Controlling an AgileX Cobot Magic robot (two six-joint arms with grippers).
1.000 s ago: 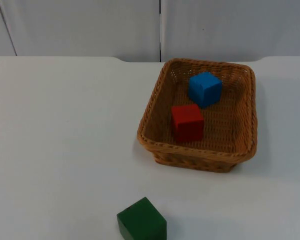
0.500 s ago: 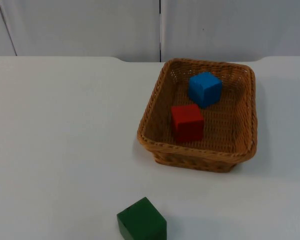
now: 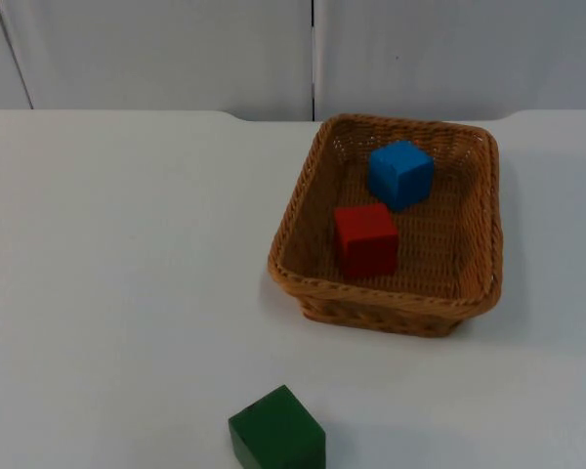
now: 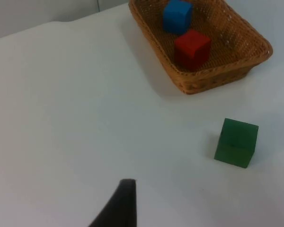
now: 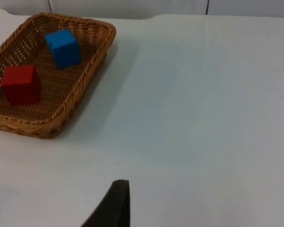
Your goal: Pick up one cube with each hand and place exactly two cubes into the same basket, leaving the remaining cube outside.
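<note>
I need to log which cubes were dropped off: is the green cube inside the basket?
No, the green cube sits on the white table outside the basket, which holds the red cube and blue cube.

We see a basket (image 3: 474, 220) on the table (image 3: 127, 274), right of centre, near the wall (image 3: 176, 49). Inside sit two cubes, one (image 3: 400, 173) behind the other (image 3: 365, 238), apart. A third cube (image 3: 276, 431) stands outside, in front of the basket.

place: lab test bench | evidence: bare white table top (image 3: 127, 254), grey partition wall (image 3: 176, 54) (plain panels)
</note>
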